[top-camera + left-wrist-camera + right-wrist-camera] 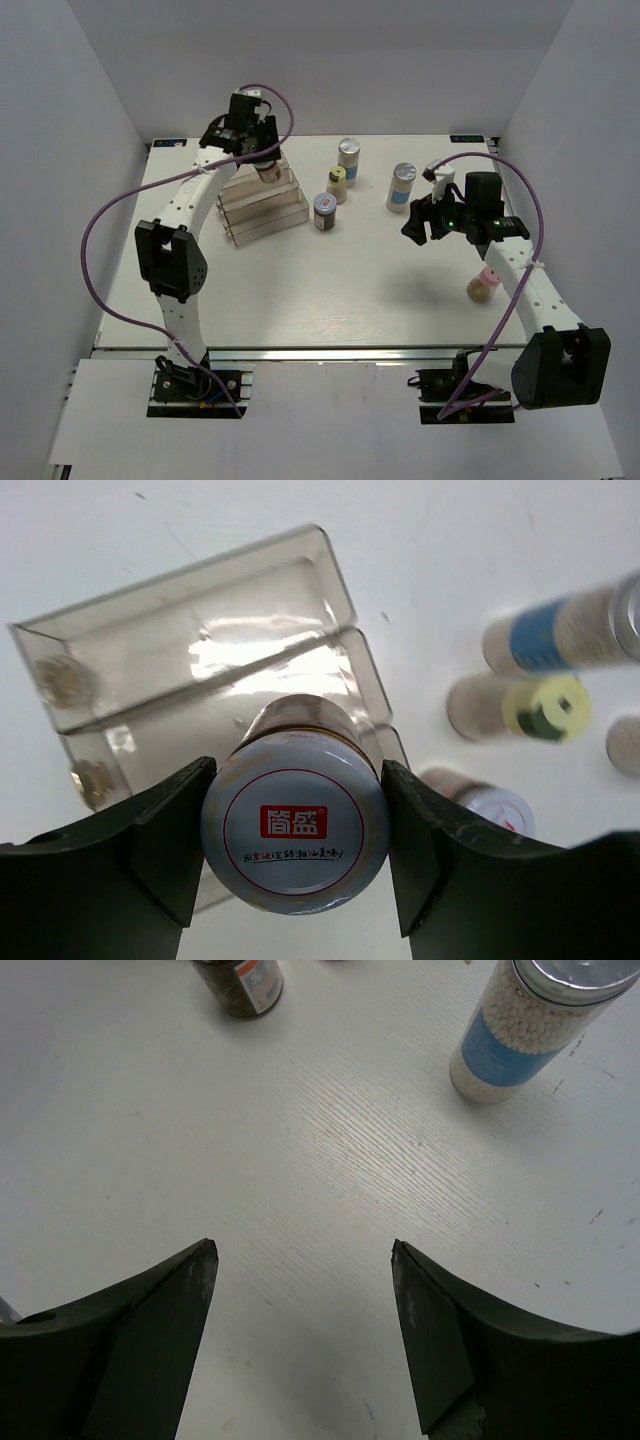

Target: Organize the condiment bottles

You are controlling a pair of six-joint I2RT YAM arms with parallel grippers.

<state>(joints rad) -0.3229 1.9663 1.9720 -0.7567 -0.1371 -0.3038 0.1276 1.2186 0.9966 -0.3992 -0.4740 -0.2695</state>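
Holding a white-lidded jar, the left gripper is at the far left of the table, right over the far step of the clear rack; I cannot tell if the jar stands on that step or hangs just above it. From the left wrist view its two dark fingers press on the jar, one on each side, and the jar's round end with a red label faces the camera; the steps of the rack show behind the jar.

Five more jars are on the table; a dark jar with a whitish lid stands just beside the right end of the rack; a yellow-lidded jar stands just behind it, a bit farther away; a white jar with a silver cap stands farther still. A second white jar is off to the right, near the right gripper; a pink-lidded jar is at the near right, partly hidden by the right arm.

The right gripper has its fingers wide apart with nothing between them; only bare table shows there, with the second white jar and its blue band a little ahead to the right.
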